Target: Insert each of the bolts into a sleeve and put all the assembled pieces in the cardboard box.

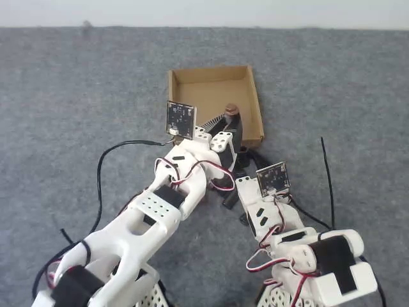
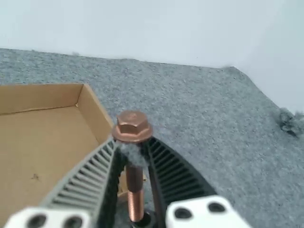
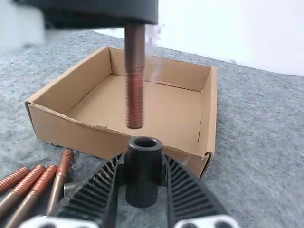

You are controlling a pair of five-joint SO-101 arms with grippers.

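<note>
My left gripper (image 2: 133, 142) is clenched on a copper-coloured hex-head bolt (image 2: 135, 190). Its long axis is vertical, with the flanged head up and the threaded end pointing down. My right gripper (image 3: 142, 164) grasps a short black cylindrical sleeve (image 3: 142, 178), upright, its open bore facing up. The bolt's tip hangs just above the bore, apart from it and nearly in line. Behind both stands a shallow, open brown cardboard box (image 3: 71, 130), towards the far edge of the grey felt tabletop (image 1: 64, 96). Loose copper-coloured bolts (image 3: 33, 183) lie before the box's near wall, beside the sleeve.
</note>
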